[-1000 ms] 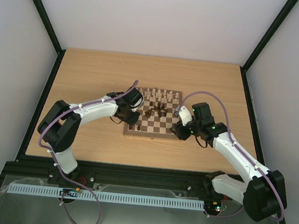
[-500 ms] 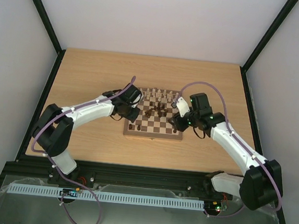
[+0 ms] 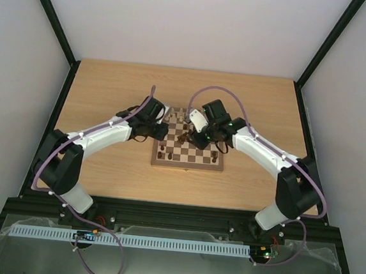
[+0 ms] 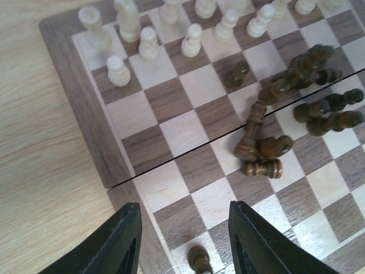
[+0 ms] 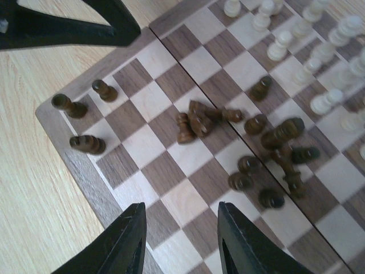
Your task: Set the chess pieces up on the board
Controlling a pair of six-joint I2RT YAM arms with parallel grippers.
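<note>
The board (image 3: 196, 164) lies mid-table. Pale chess pieces (image 4: 148, 43) stand in its far rows, also seen in the right wrist view as pale pieces (image 5: 319, 51). Dark chess pieces lie heaped mid-board (image 4: 259, 149), the same heap (image 5: 197, 123) showing ahead of my right gripper. Three dark pieces (image 5: 86, 144) stand at the near-left corner. My left gripper (image 4: 184, 206) hovers open over the board's left edge, with one upright dark piece (image 4: 199, 260) on the square below it. My right gripper (image 5: 181, 206) is open over bare squares, holding nothing.
The wooden table (image 3: 110, 92) surrounds the board, with black frame rails (image 3: 58, 100) along its sides. Both arms reach in over the board, and the left gripper's fingers (image 5: 74, 23) show close by at the top of the right wrist view.
My right arm swung left from the board's right edge to above its middle, its jaws narrowing. My left gripper opened and drew back from the near-left corner toward the far left.
</note>
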